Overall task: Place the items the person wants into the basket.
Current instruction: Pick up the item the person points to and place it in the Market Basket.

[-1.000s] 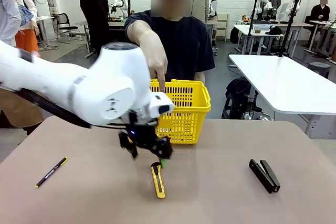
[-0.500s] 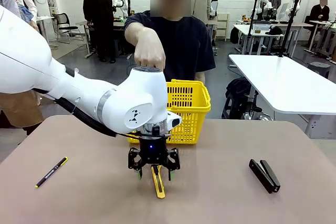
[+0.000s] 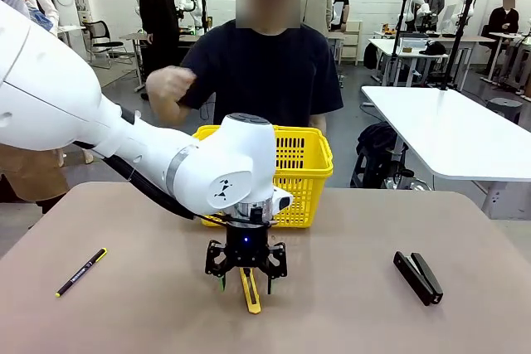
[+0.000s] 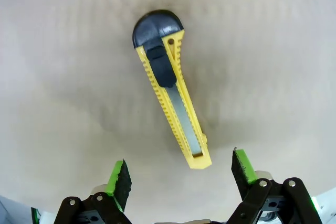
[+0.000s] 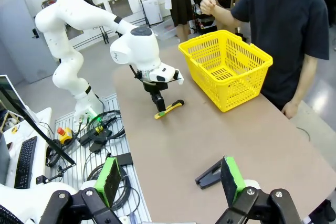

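Two grippers are spread wide with nothing between the pads. In the front view, the left gripper points down at lower centre of the frame, its fingers either side of the yellow utility knife, which lies flat on the table. The left wrist view shows the knife running diagonally through the middle of the frame, black end cap toward the top, with both green pads apart from its body. The yellow basket stands just behind the gripper, at frame centre. The person stands beyond the basket, one hand closed in a fist at upper left. The right gripper sits at the bottom of the right wrist view, well apart from the knife. A black pen lies at lower left, a black stapler at lower right.
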`<state>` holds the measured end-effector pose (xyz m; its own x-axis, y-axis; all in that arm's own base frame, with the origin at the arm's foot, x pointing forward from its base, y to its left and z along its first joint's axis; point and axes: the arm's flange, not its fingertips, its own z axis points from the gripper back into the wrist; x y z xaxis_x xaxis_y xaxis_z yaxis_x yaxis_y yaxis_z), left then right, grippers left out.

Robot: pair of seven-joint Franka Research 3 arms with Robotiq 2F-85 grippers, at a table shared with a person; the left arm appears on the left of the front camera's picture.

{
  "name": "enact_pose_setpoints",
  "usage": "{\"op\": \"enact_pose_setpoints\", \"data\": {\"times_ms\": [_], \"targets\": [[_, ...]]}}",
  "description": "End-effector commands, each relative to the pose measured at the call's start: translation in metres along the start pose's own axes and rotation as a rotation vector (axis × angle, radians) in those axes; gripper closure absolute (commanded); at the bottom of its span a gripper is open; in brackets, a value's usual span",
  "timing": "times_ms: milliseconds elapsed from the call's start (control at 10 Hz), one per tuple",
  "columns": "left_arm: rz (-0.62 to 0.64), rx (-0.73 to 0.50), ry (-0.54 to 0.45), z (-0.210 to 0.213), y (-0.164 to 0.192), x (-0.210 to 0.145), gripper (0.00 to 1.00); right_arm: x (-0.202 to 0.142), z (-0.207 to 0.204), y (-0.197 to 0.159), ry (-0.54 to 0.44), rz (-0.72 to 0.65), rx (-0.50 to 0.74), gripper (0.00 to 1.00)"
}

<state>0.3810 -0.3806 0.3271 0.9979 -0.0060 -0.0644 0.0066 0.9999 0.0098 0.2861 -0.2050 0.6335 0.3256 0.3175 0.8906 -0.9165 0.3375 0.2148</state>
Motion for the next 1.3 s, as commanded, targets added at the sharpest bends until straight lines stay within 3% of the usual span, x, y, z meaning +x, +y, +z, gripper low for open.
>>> {"op": "enact_pose_setpoints", "data": {"times_ms": [0,900,1000,1100,1200], "targets": [[0.043,0.017,-0.049,-0.007,-0.008,0.006,0.00,0.001,0.001,-0.002,-0.024,0.022,0.011,0.00],[0.025,0.002,-0.114,-0.029,-0.013,0.015,0.00,0.001,0.001,-0.002,-0.024,0.022,0.011,0.00],[0.008,0.004,-0.114,-0.028,-0.013,0.014,0.57,0.001,0.001,-0.002,-0.024,0.022,0.011,0.00],[0.008,-0.001,-0.114,-0.028,-0.011,0.014,0.59,0.001,0.001,-0.002,-0.024,0.022,0.011,0.00],[0.013,-0.004,-0.114,-0.027,-0.011,0.015,1.00,0.001,0.001,-0.002,-0.024,0.022,0.011,0.00]]}}
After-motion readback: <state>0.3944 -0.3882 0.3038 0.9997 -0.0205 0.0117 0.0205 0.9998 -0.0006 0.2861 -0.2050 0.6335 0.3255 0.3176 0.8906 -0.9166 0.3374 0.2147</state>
